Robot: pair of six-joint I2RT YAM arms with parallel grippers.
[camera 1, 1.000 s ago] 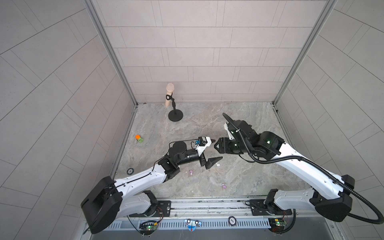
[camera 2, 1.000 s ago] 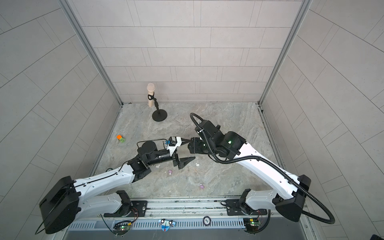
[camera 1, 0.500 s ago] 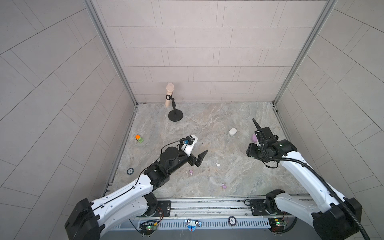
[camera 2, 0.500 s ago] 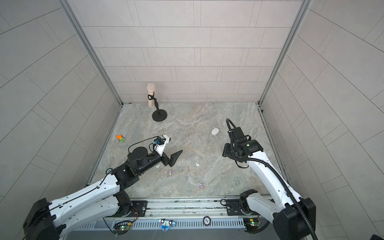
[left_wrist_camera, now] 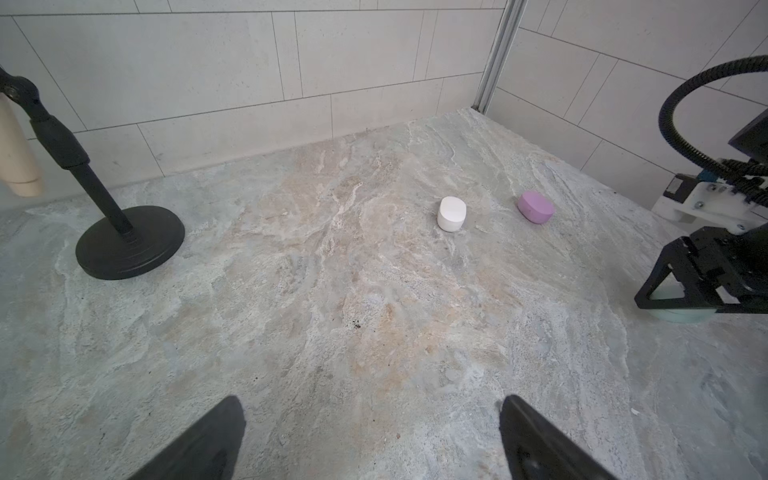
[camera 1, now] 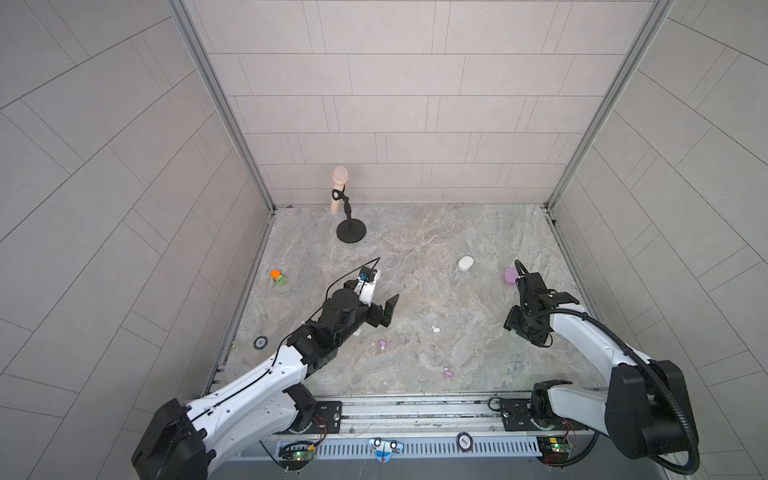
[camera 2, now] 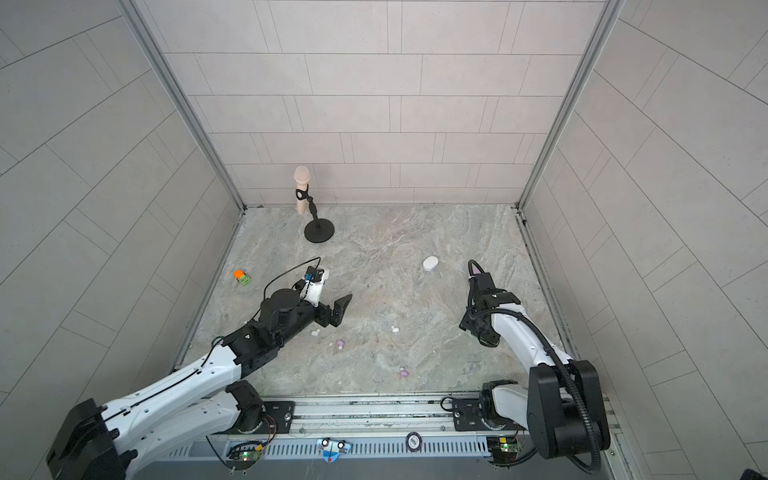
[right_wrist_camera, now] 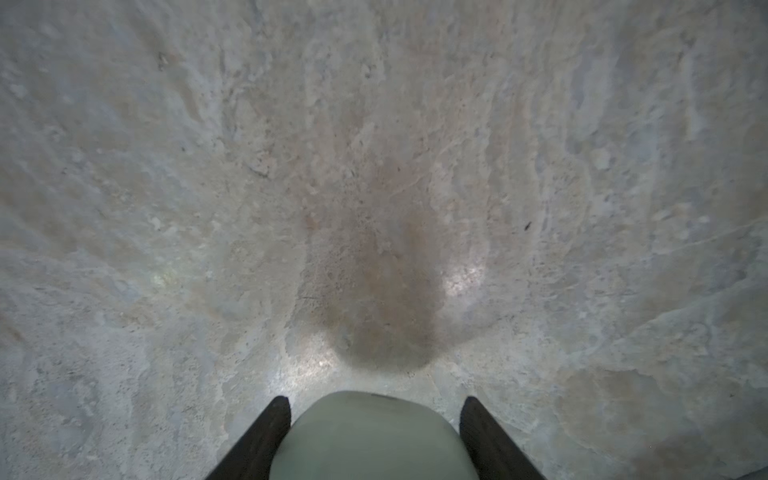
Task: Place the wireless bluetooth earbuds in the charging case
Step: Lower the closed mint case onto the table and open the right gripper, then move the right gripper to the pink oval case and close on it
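My right gripper is clamped on the mint-green case, one finger on each flank, low over the table. I cannot tell whether its lid is up. My left gripper stands wide open with nothing in it, hovering over bare stone.

The earbuds lie loose between my arms and none is in a case. A pale bud sits just beside my left wrist. Farther out are a lilac bud, a white bud and a second lilac bud.

I judge the pinch to be the danger. Each bud is far smaller than my finger, so an off-centre squeeze could shoot it away. My left forearm could sweep the pale bud aside as I reach. The domed case could twist in my grip if I press a bud in hard, and a bud of the wrong colour may not seat.

The case in my grip looks smooth and rounded. The buds are glossy little beads, and the table is matte, veined stone. Beyond them the white case and the lilac case lie flat, both pill-shaped. Farthest back, near the wall, is a microphone stand with a flat black disc foot.
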